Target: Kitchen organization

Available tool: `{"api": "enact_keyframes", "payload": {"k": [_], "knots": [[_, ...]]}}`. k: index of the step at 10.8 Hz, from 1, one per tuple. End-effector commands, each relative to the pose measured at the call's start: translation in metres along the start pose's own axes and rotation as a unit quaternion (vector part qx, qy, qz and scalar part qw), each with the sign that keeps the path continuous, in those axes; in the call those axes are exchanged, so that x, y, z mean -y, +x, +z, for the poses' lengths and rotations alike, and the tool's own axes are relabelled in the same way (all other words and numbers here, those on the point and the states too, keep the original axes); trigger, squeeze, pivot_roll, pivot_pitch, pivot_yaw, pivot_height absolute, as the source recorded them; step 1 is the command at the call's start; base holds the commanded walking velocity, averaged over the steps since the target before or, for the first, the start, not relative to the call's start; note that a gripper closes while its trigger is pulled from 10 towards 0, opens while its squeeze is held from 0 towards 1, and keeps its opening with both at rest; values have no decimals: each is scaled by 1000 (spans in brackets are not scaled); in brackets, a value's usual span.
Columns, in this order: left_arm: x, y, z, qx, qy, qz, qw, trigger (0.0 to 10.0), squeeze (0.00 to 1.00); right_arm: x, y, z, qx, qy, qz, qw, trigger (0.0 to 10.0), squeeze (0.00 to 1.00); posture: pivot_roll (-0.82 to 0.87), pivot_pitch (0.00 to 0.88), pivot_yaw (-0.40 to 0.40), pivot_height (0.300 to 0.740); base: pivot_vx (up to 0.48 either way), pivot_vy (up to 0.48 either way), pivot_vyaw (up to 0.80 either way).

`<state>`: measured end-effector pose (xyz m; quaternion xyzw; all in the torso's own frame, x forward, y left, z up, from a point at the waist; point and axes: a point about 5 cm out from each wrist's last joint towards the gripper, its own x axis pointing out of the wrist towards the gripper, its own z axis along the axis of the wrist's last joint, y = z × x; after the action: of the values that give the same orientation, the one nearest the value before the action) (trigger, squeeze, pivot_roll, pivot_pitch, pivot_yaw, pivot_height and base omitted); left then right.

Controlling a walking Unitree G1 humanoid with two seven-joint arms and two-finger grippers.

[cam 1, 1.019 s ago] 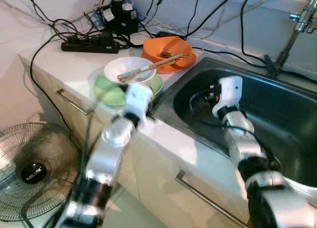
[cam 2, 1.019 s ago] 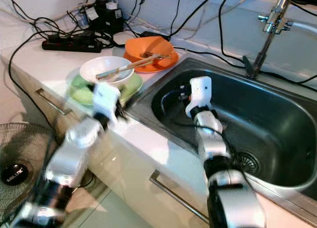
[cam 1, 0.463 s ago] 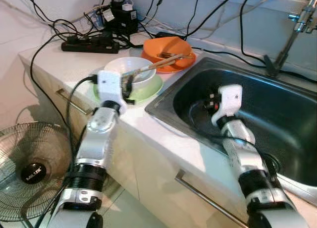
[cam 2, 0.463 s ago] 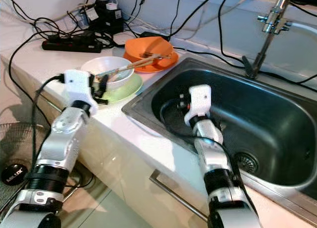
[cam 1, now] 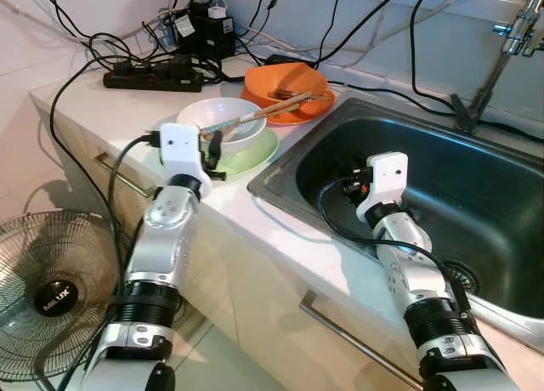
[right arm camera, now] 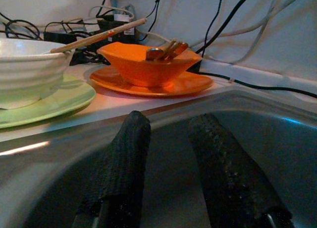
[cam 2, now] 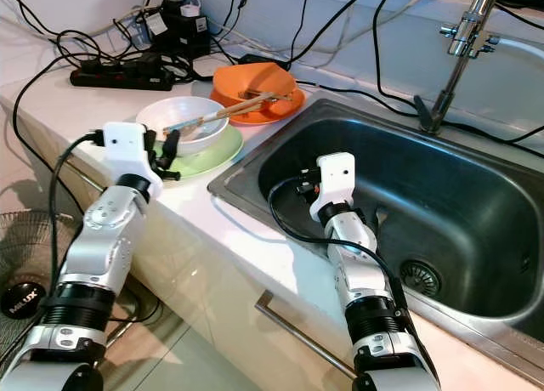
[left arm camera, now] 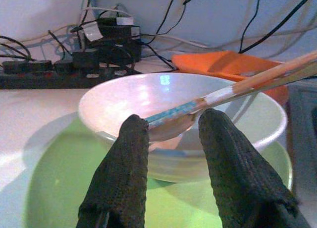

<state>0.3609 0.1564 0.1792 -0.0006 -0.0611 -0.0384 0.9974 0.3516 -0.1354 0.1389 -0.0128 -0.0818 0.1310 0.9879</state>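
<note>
A white bowl [cam 1: 223,119] stands on a green plate [cam 1: 252,155] on the counter, with wooden chopsticks [cam 1: 274,110] resting across its rim. My left gripper [left arm camera: 173,121] is at the bowl's near rim, open, and the chopsticks' near end [left arm camera: 171,113] lies between its fingertips without being clamped. Behind stands an orange bowl [cam 1: 286,82] on an orange plate [right arm camera: 148,86], with utensils in it. My right gripper [right arm camera: 171,124] hangs open and empty inside the steel sink [cam 1: 484,195], near its left wall, pointing toward the dishes.
A black power strip [cam 1: 153,78] with adapters and several cables lies along the back of the counter. The faucet [cam 1: 501,59] rises behind the sink. A floor fan [cam 1: 51,297] stands left of the cabinet. Drawer handles [cam 1: 340,331] run below the counter edge.
My left arm swung left from the counter's front edge to the white bowl and settled at its rim. The right gripper sank slightly lower and leftward in the sink.
</note>
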Motion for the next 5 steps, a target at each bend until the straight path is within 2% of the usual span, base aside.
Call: {"api": "enact_keyframes", "payload": {"k": [1, 2, 5], "knots": [[-8, -1, 3, 3, -3, 15, 1000, 10000, 0, 1, -1, 2, 1, 4, -1, 1000, 10000, 0, 172, 0, 7, 740, 0, 0, 0], [-16, -3, 1, -2, -12, 28, 1000, 10000, 0, 1, -1, 2, 0, 4, -2, 1000, 10000, 0, 174, 0, 6, 740, 0, 0, 0], [-26, -7, -1, -13, 4, 44, 999, 10000, 0, 0, -1, 2, -3, 4, -1, 1000, 10000, 0, 179, 0, 0, 740, 0, 0, 0]]}}
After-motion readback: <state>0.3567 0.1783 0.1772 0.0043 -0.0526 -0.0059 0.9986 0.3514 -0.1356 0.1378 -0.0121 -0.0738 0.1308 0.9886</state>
